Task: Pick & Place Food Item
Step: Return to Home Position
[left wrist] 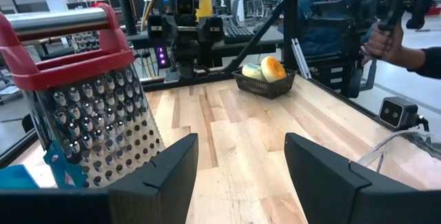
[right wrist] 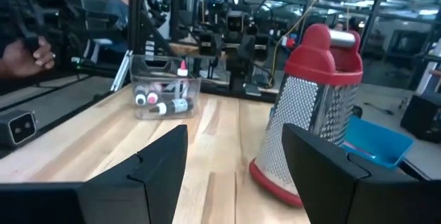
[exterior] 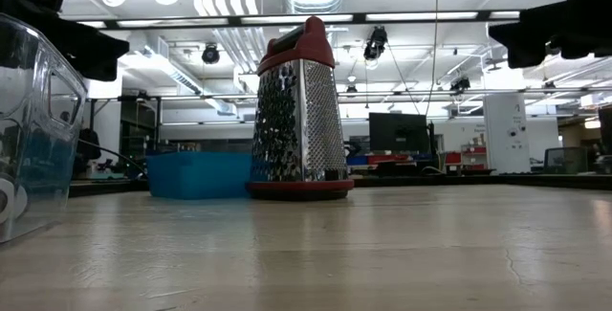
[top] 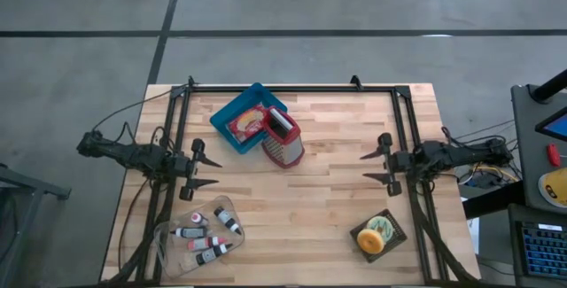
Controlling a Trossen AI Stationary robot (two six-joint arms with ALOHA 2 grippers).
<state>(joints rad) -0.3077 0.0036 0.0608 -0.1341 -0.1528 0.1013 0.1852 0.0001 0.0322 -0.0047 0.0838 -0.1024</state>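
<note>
Much is only partly seen: in the low view the clear bin (exterior: 38, 120) is cut off at the edge, and the blue bin (exterior: 196, 175) runs behind the grater (exterior: 299, 110). From above, the grater covers one corner of the blue bin, and the print on the popcorn bag (top: 248, 125) lying in it cannot be read. A person (left wrist: 331, 17) beyond the table is cropped at the top of the left wrist view. The left gripper (top: 217, 172) hangs above the table (top: 319, 208) near its left edge, arm stretched level and fingers pointing toward the middle. Its jaws are spread wide and hold nothing. The right gripper (top: 365, 167) mirrors it at the right edge, also wide apart and empty. The grater is upright, tapered perforated metal with a red handle and base, just beside the blue bin at the far middle. The clear plastic bin sits at the near left corner with several small colouring bottles (top: 213, 251) lying in it. The donut (top: 372, 242), orange and round, rests in the black bin (top: 397, 226) at the near right, beside a paler ring-shaped item. The tabletop is pale wooden planks.
</note>
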